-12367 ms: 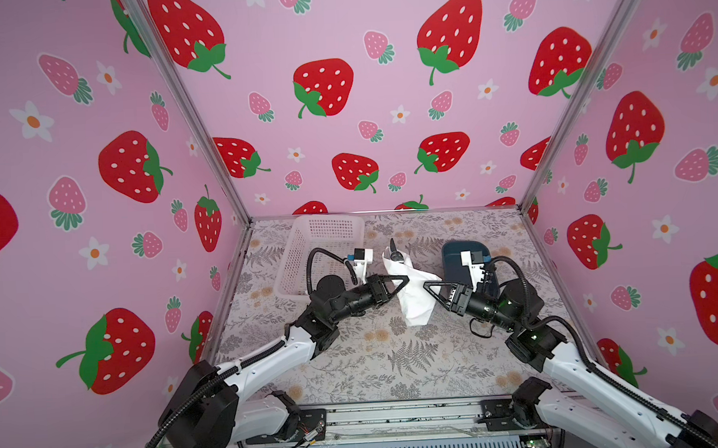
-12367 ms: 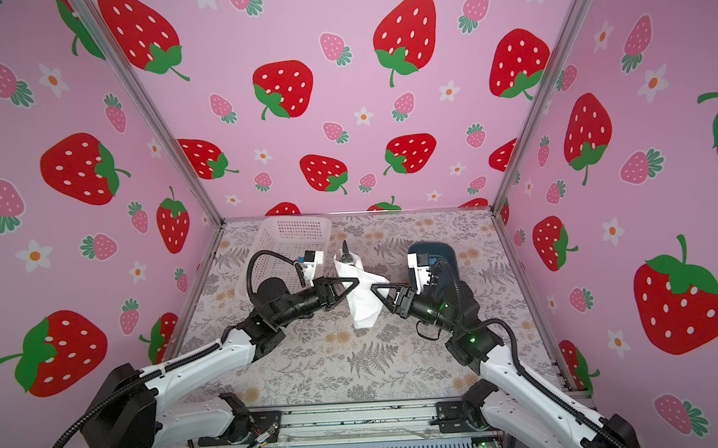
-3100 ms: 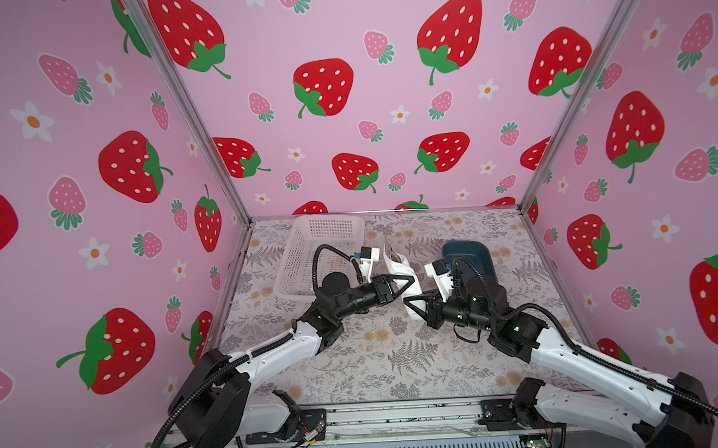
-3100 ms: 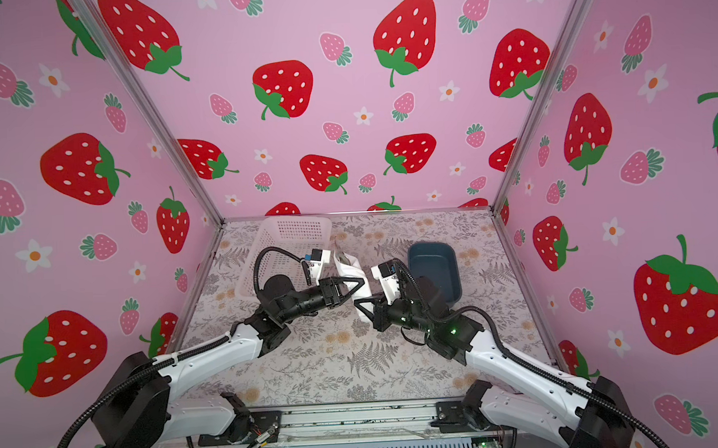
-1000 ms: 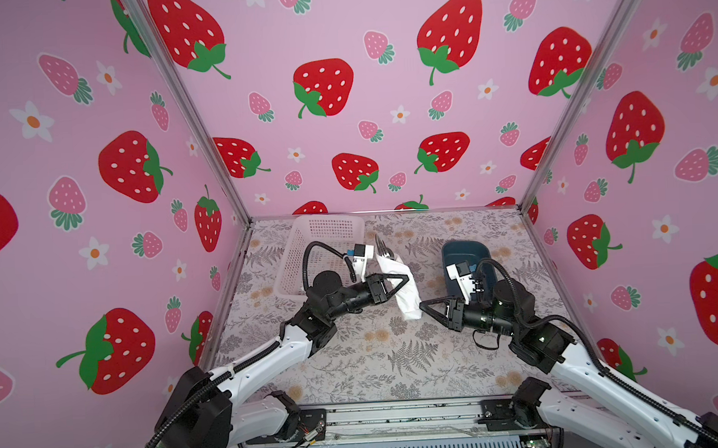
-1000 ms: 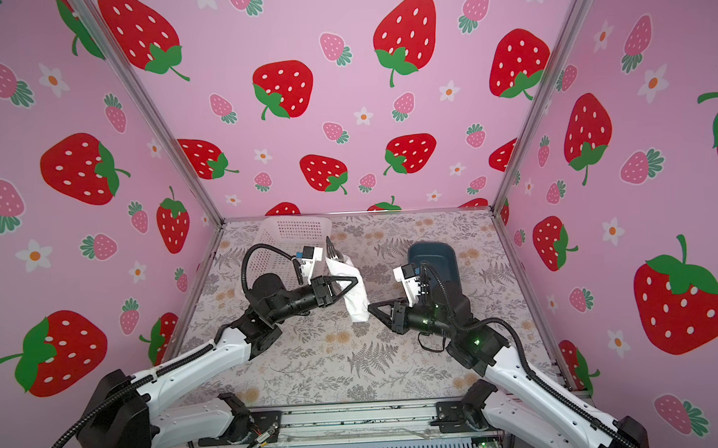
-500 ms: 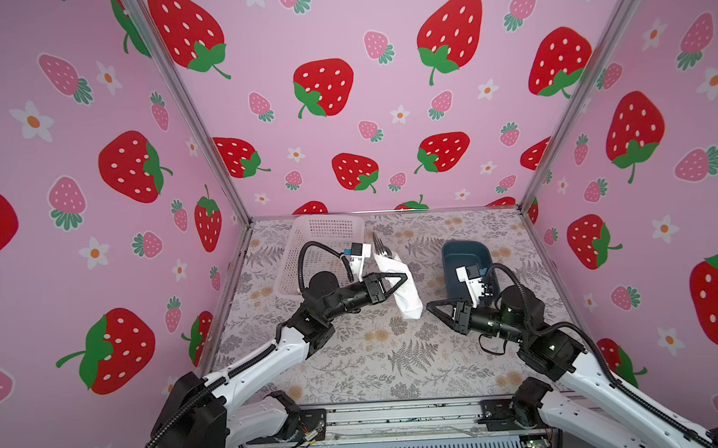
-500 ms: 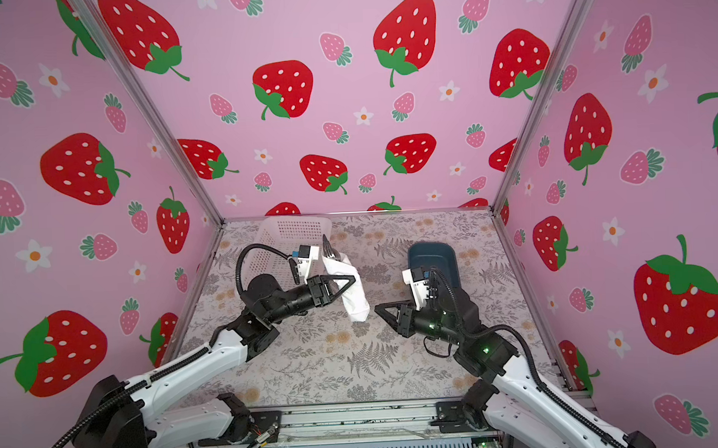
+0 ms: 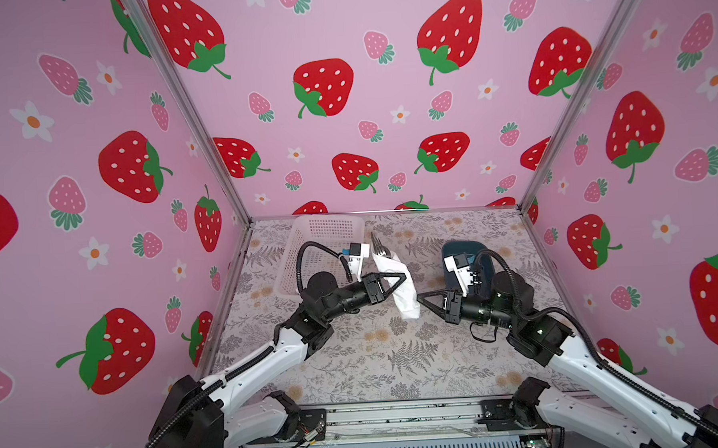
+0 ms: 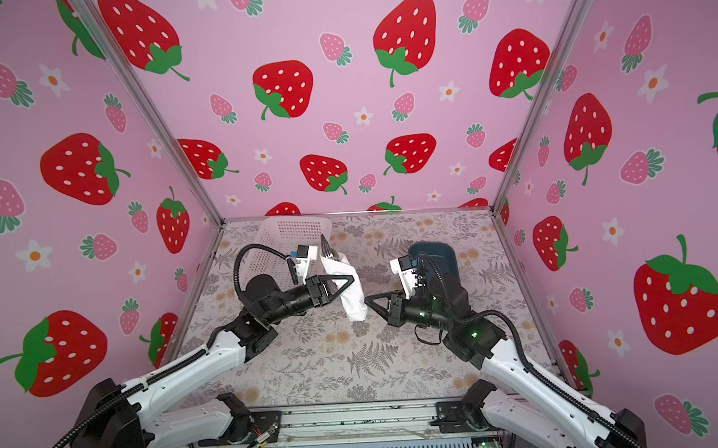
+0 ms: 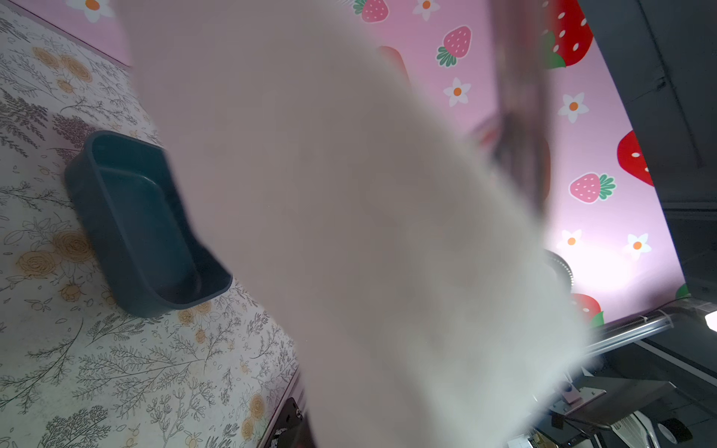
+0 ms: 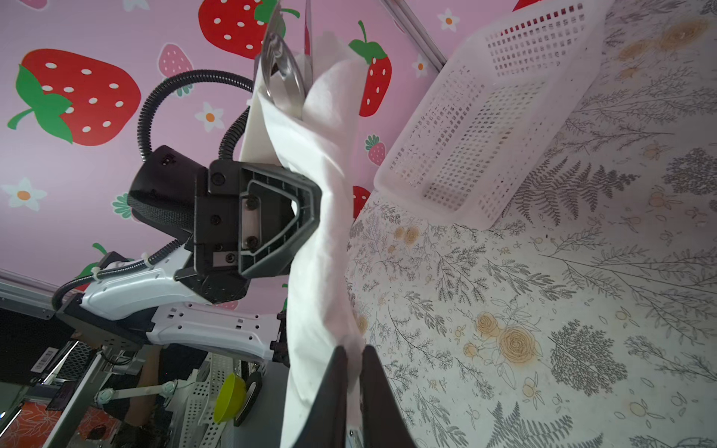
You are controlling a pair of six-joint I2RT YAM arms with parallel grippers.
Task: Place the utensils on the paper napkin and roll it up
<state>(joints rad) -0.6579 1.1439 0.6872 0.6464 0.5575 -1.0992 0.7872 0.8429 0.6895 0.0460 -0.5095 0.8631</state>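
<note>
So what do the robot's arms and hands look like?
The left arm and right arm have white shells with chunky black joints. The left hand and right hand are black, pointed triangle frames. A ribbed black cable loops over each wrist to a small white camera block.

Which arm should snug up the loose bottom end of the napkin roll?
Right, probably. The right gripper is empty, just beside the lower end of the napkin, while the left gripper is clamped around the roll's middle, holding it and the utensils up; releasing that would likely drop everything.
</note>
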